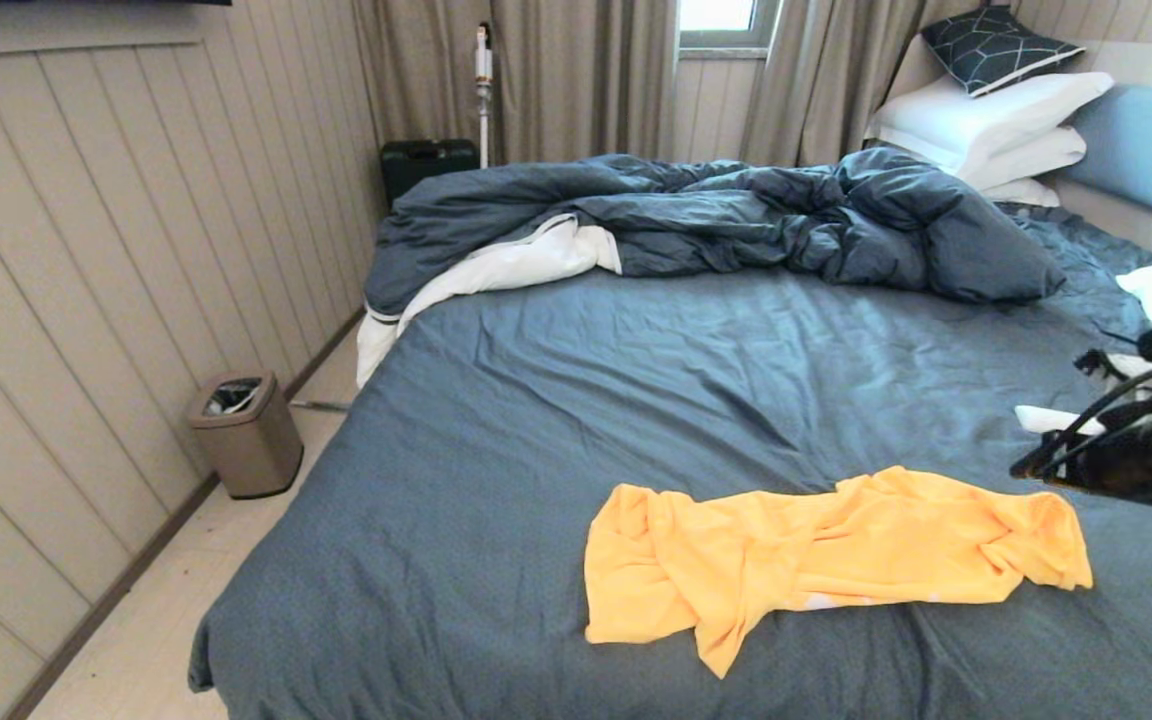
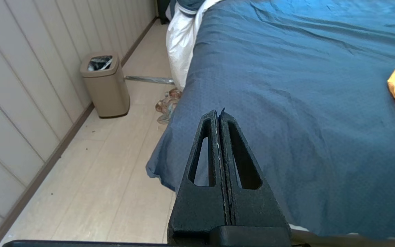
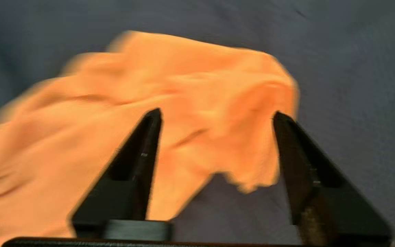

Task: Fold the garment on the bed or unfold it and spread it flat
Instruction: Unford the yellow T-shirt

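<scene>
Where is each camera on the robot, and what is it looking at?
Head view: high up, looking down the bed at the crumpled garment; the right arm shows at the right edge.
Left wrist view: behind the shut left gripper, over the bed's corner and the floor.
Right wrist view: behind the open right gripper, above the garment.
All three views show the garment.

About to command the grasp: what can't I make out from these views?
- Right tool: blurred in its wrist view; its height above the garment is unclear.
- Right arm: cut off by the head view's edge.
- Left tool: absent from the head view.
- Garment's sleeves and collar: lost in bunched folds.
</scene>
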